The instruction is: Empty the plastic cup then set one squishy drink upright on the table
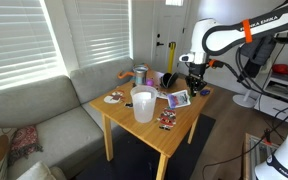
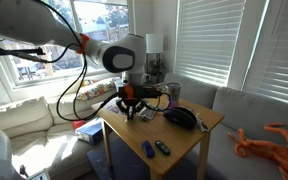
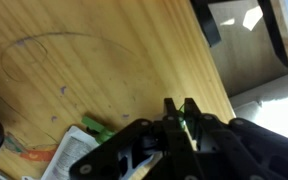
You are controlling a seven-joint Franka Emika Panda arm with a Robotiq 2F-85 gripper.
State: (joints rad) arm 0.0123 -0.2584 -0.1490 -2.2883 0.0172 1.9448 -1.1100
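Note:
The plastic cup (image 1: pixel 143 104) stands upright near the middle of the light-wood table (image 1: pixel 134 128); I cannot see what is in it. A small purple thing (image 1: pixel 169 78), perhaps a squishy drink, lies at the far side of the table. My gripper (image 1: pixel 193 84) hangs over the table's far corner, away from the cup. In the wrist view the gripper (image 3: pixel 179 108) has its fingertips almost together, with a thin green sliver pinched between them. What that sliver belongs to is hidden by the fingers. In the other exterior view the gripper (image 2: pixel 132 106) is low over the table corner.
A silvery-blue cylinder stands at the back of the table. Flat packets (image 1: pixel 167 120) lie around the cup. A small blue item and a dark one lie near a table edge. A grey sofa (image 1: pixel 44 115) runs along one side.

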